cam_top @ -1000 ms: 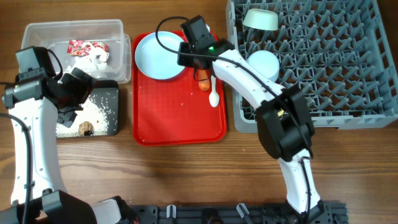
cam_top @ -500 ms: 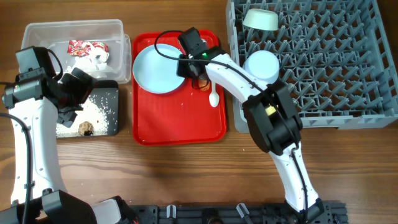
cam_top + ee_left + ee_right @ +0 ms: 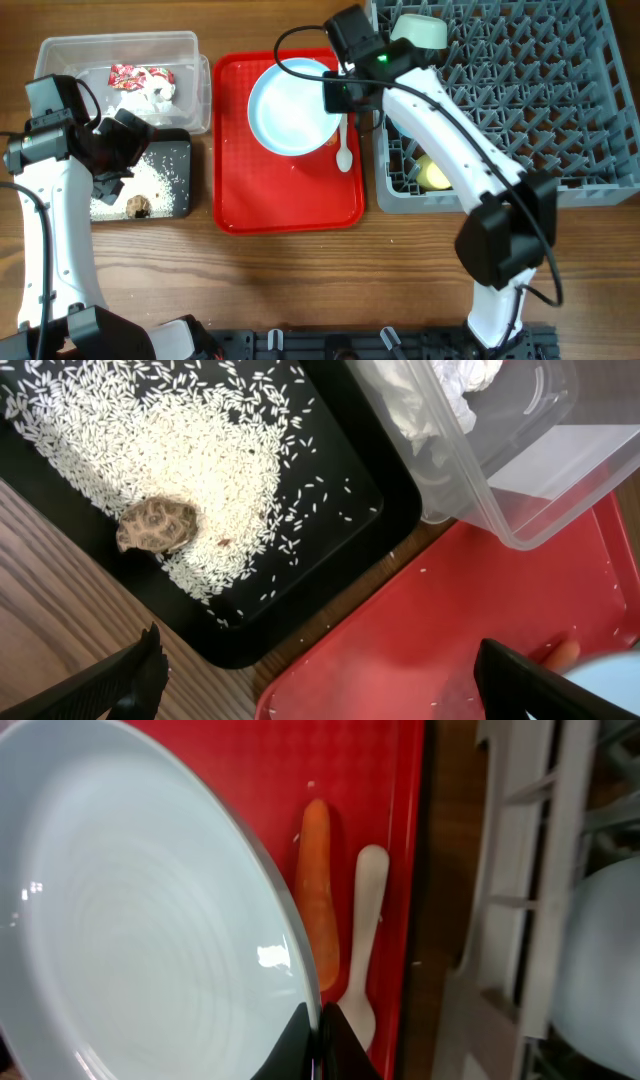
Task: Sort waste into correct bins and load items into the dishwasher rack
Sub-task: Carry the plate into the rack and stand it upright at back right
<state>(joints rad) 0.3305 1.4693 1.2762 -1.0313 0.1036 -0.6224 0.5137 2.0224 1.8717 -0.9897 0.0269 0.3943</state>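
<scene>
My right gripper [image 3: 335,95] [image 3: 318,1042] is shut on the rim of the round pale-blue plate [image 3: 292,108] [image 3: 130,920] and holds it tilted above the red tray [image 3: 290,200]. An orange carrot [image 3: 316,890] and the white spoon [image 3: 344,152] [image 3: 365,940] lie side by side on the tray by the plate's edge. My left gripper [image 3: 110,150] [image 3: 335,690] is open and empty above the black tub [image 3: 170,155] [image 3: 330,550], which holds rice grains [image 3: 170,450] and a brown lump [image 3: 140,206] [image 3: 158,525].
The clear tub [image 3: 60,55] [image 3: 520,480] holds a red-and-white wrapper [image 3: 140,75] and tissue [image 3: 160,93]. The grey rack [image 3: 560,100] at the right holds a mint-green bowl [image 3: 420,30], a yellow cup [image 3: 435,175] and a light-blue bowl [image 3: 600,960].
My right gripper has lifted the plate and carried it right, toward the rack. The right arm has swung aside, uncovering the yellow cup. The left arm has not moved.
</scene>
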